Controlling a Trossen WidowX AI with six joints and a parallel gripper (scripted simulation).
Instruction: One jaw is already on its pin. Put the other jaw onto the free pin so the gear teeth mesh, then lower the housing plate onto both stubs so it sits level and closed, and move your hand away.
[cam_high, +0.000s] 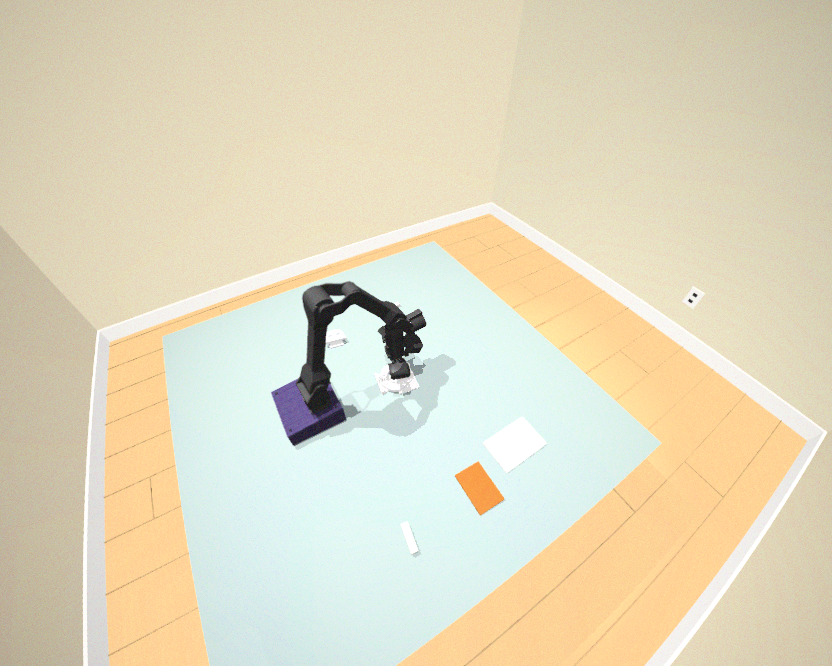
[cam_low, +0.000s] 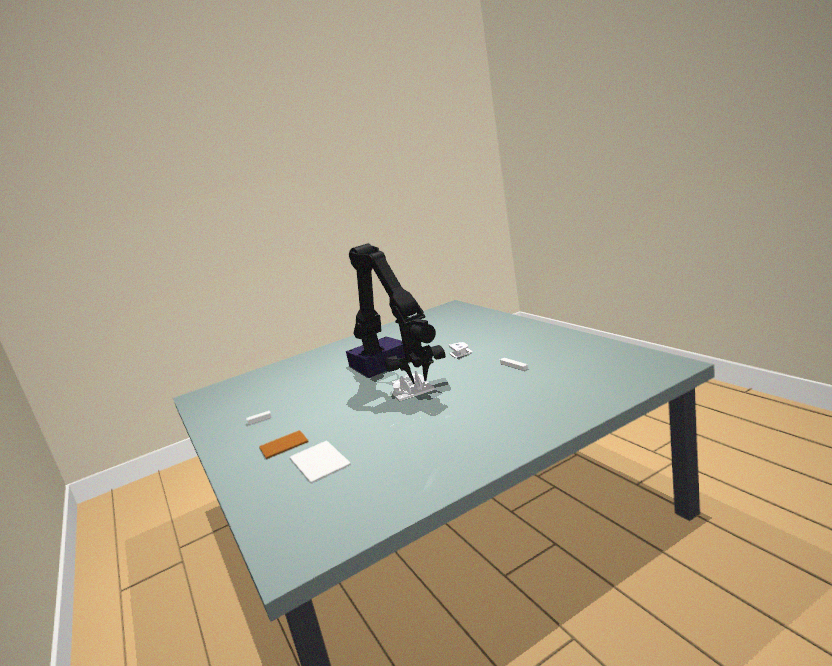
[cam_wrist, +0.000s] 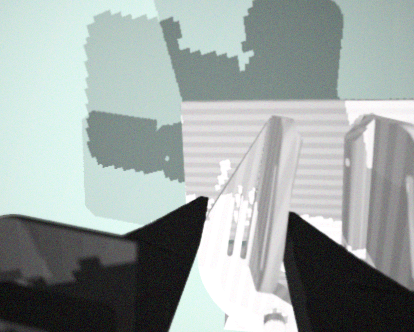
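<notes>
my gripper (cam_high: 398, 380) (cam_low: 419, 382) (cam_wrist: 244, 212): pinching white jaw (cam_wrist: 272, 200) | loc: over ribbed base plate (cam_wrist: 320, 150), beside 2nd jaw (cam_wrist: 387, 200) | housing plate (cam_high: 337, 338) (cam_low: 459, 348): prob. white pc on table (cam_high: 291, 527) (cam_low: 485, 430), apart from base | pin seating: can't tell

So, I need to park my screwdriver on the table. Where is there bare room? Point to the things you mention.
Between the purple base (cam_high: 287, 416) and the short white bar (cam_high: 410, 538) lies a wide patch. It's crowded where the jaws (cam_high: 398, 377) grip a white part over its plate.
</notes>
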